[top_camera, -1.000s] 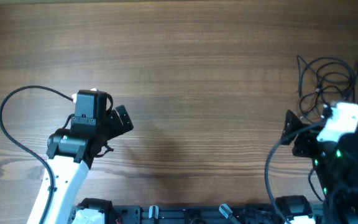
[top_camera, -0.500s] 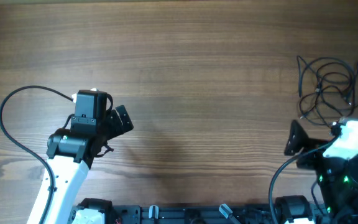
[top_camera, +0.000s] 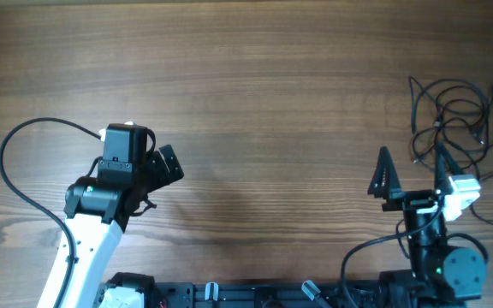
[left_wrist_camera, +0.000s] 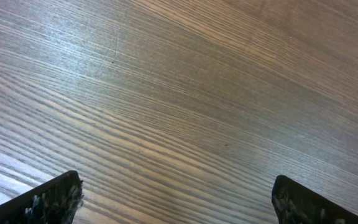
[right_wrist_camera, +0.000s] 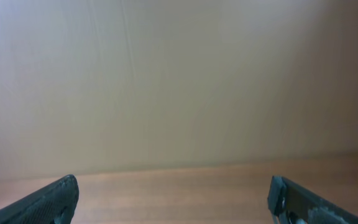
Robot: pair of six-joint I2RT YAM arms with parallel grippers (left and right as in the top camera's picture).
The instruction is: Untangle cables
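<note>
Thin black cables with small plug ends point(top_camera: 452, 120) lie in a loose tangle at the far right of the brown wood-grain table point(top_camera: 264, 77). The right gripper point(top_camera: 413, 169) is raised high above the table, jaws wide apart and holding nothing. The left gripper point(left_wrist_camera: 176, 202) is well apart on the left, jaws spread wide over bare wood.

The cables point(top_camera: 448, 120) are a loose bunch of super thin black wires with small plug ends, looping and crossing over each other, lying flat on the wooden table point(top_camera: 246, 77) near its right edge.
</note>
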